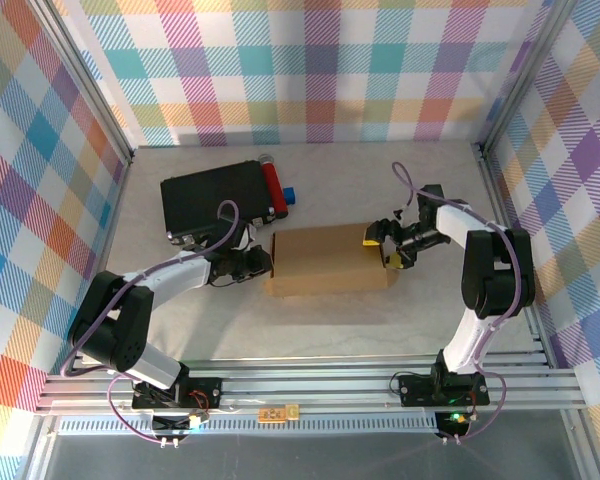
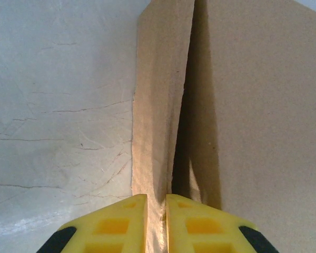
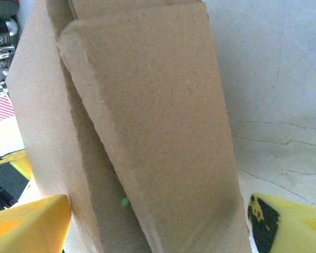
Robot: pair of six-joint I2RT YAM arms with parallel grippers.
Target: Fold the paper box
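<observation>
Pale tabletop [image 1: 330, 330], plaid walls [image 1: 310, 70]; mid-table the paper box [image 1: 325, 258] already looks like a shallow box. Left gripper [image 2: 156, 203] pinches its left end flap, right gripper [image 3: 158, 211] is spread wide around the right end flap. I'd guess only tucking the ends is left. Black case [image 1: 215, 195] sits behind.

Plain brown paper box [image 1: 325, 260], plaid walls [image 1: 310, 70]
</observation>
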